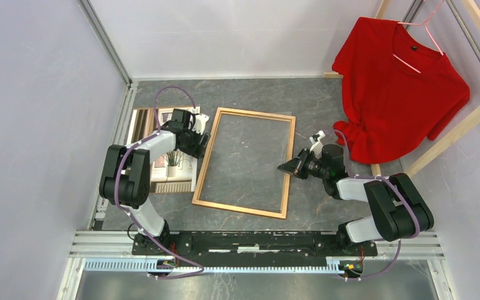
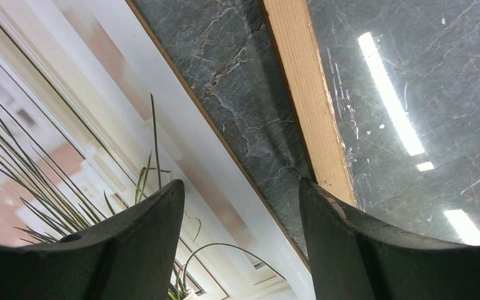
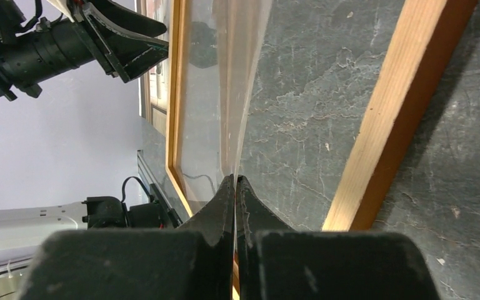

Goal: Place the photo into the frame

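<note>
The orange-brown frame lies flat on the dark table in the middle of the top view. A clear sheet lies in it. My right gripper is shut on that sheet's right edge, just inside the frame's right rail, and holds that edge raised. The photo, picture side up with the spiky plant, lies left of the frame on a brown board. My left gripper is open and empty. It hangs low over the photo's right edge and the frame's left rail.
A red shirt hangs on a pink hanger from a pale wooden rack at the back right. Pale walls close the table on the left and far sides. A metal rail runs along the near edge.
</note>
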Action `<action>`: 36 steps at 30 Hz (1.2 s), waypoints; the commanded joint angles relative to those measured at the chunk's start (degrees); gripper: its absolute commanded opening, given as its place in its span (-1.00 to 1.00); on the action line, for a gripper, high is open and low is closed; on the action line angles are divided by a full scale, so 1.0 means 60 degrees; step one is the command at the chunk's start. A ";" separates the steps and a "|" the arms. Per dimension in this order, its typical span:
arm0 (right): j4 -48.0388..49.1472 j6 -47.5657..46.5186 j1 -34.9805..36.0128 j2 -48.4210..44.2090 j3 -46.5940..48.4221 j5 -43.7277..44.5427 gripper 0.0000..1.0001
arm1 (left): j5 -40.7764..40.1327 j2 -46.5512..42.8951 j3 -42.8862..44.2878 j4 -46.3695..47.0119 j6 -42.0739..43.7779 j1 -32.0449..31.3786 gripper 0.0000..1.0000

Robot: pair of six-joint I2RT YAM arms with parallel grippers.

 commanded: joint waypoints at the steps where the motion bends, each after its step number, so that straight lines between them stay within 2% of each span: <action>1: 0.0157 -0.0327 0.0019 0.0139 0.0212 -0.0060 -0.99 | 0.0442 0.0125 -0.0350 -0.0459 0.0203 -0.0136 0.46; 5: 0.0450 -0.0292 0.0036 0.0053 0.0224 -0.0055 -1.00 | 0.0445 0.0156 -0.0384 -0.0429 0.0195 -0.0169 0.45; 8: 0.1309 -0.0162 0.0037 -0.0371 0.0045 -0.0157 -1.00 | 0.0415 0.0196 -0.0370 -0.0411 0.0202 -0.0169 0.44; 14: 0.1412 -0.0421 0.0059 -0.1115 0.0229 -0.0309 -1.00 | 0.0447 0.0313 -0.0333 -0.0396 0.0159 -0.0177 0.42; 30: 0.1135 -0.0143 0.0057 -0.0195 0.0046 -0.0001 -1.00 | 0.0409 0.0271 -0.0338 -0.0396 0.0153 -0.0257 0.39; 36: 0.2298 0.0934 0.0057 0.0075 -0.0128 -0.0307 -1.00 | 0.0447 0.0293 -0.0368 -0.0404 0.0145 -0.0315 0.37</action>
